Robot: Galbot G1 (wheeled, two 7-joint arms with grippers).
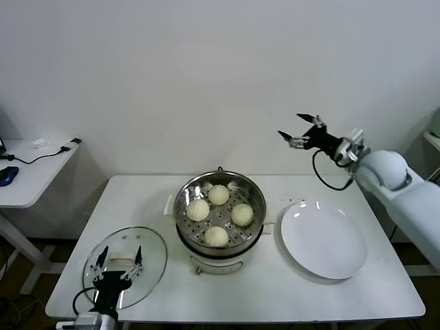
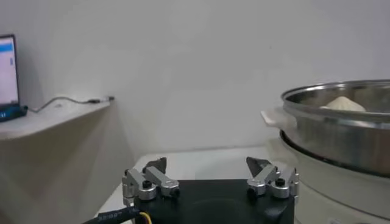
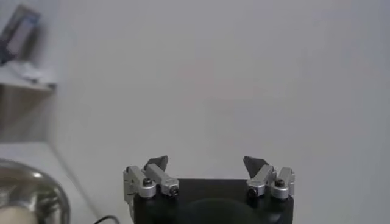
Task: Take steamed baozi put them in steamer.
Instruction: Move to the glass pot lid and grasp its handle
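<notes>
Left tool spread over lid; baozi domes up in steamer.

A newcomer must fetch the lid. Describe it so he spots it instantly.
Start at the steamer holding four baozi at the white table's centre. On its left, near the front edge by the left pincer, lies the glass lid. Unlike the opaque white plate, it is transparent, with a white handle.

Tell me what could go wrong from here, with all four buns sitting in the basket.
1. The round glass lid lies right under the open left end effector; lifting it carelessly could slide it off the white table edge nearby.
2. The open right end effector is raised beyond the flat white plate; a low return sweep might clip the shiny steel steamer holding the cream-white buns.
</notes>
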